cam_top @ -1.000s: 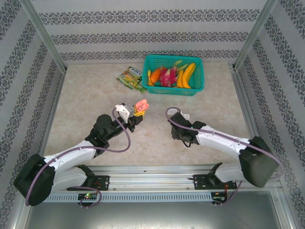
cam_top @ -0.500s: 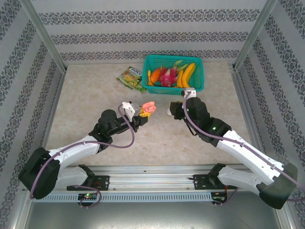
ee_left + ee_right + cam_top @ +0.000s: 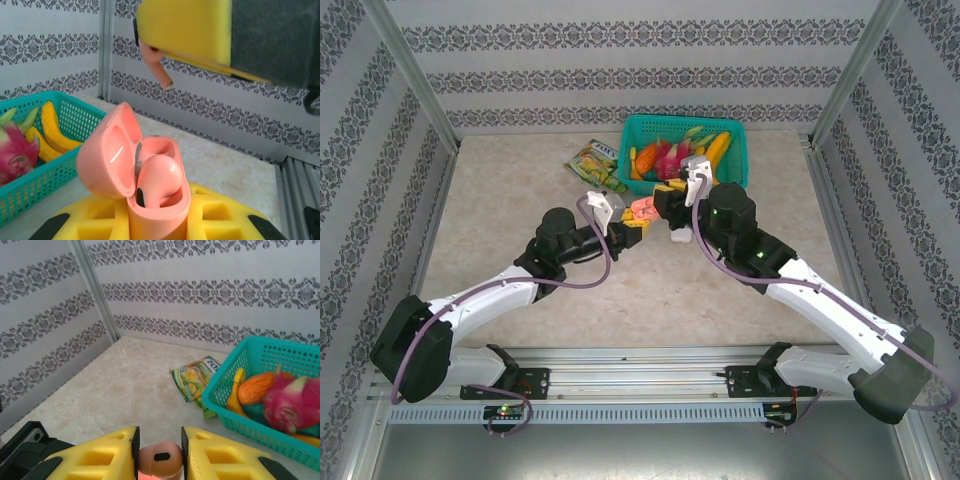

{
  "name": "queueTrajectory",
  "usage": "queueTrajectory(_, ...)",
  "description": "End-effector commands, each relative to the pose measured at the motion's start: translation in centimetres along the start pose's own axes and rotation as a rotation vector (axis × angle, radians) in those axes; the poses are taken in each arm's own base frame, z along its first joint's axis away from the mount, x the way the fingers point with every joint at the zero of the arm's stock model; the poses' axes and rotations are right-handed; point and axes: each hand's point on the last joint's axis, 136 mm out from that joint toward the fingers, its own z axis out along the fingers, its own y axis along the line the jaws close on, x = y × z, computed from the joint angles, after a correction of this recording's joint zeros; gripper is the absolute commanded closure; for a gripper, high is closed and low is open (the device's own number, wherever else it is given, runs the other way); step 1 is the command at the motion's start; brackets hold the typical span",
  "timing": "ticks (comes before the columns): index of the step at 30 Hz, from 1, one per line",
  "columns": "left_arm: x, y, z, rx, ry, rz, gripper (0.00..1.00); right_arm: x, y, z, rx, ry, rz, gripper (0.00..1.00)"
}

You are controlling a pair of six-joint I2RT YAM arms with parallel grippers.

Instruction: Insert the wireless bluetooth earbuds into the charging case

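Observation:
My left gripper (image 3: 160, 222) is shut on the open pink charging case (image 3: 160, 210), which stands upright between its yellow fingers with the lid (image 3: 107, 155) tipped left. One pink earbud (image 3: 157, 180) sits in the case's near slot. My right gripper (image 3: 159, 456) is shut on a second pink earbud (image 3: 160, 459). In the left wrist view that earbud's stem (image 3: 156, 65) pokes out under the right gripper's yellow finger (image 3: 185, 30), above the case and apart from it. From above, the case (image 3: 642, 208) and the right gripper (image 3: 663, 203) are close together. Both earbuds are in view.
A teal basket (image 3: 738, 160) of toy fruit stands at the back, with a snack packet (image 3: 594, 165) to its left. A small white rounded object (image 3: 681, 236) lies on the table just under the right wrist. Metal frame posts stand at the table's corners.
The right arm has swung up and to the left, bringing its earbud over beside the case. The left gripper has carried the case a little farther right and back.

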Motion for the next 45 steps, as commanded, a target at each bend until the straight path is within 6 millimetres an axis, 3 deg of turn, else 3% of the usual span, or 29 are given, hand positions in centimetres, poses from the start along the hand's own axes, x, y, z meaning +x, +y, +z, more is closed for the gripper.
queueTrajectory(1,-1.3,0.1,0.2,0.014,-0.011,-0.039,1.00,-1.8,1.0,-0.4,-0.071,-0.100,-0.020,0.72)
queueTrajectory(19,-2.9,0.0,0.5,0.019,-0.053,-0.038,1.00,-0.9,0.3,0.3,-0.082,-0.108,0.036,0.72)
queueTrajectory(45,-3.2,-0.1,0.2,0.016,-0.063,-0.025,1.00,0.7,0.8,1.5,-0.170,-0.039,0.023,0.74)
